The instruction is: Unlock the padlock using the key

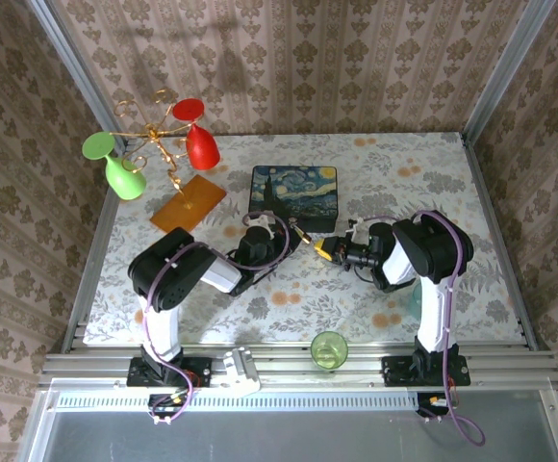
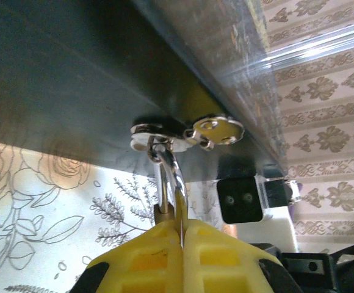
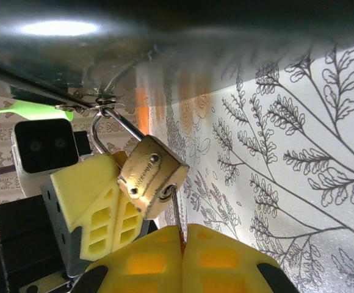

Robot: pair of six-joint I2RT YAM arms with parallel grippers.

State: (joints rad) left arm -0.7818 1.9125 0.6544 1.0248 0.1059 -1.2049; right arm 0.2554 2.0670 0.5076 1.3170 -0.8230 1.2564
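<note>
Your padlock [image 3: 152, 177] hangs from the clasp [image 3: 107, 101] on the near edge of the box [image 1: 293, 192], a little right of that edge's middle. The box stands toward the far middle of the table [image 1: 433, 183].

The right wrist view gives you the brass body tilted, with the key [image 3: 176, 210] running as a thin shaft from its underside into the right gripper [image 3: 181, 235], whose yellow fingers are pressed together on it.

The left wrist view hides most of that body. There you get the silver shackle [image 2: 165, 177] looping through the clasp and dropping between the fingers of the left gripper [image 2: 178, 229], which are clamped on the padlock.

From the top view you can see the two grippers meeting nose to nose at the box's near edge, but the key is too small to make out.
</note>
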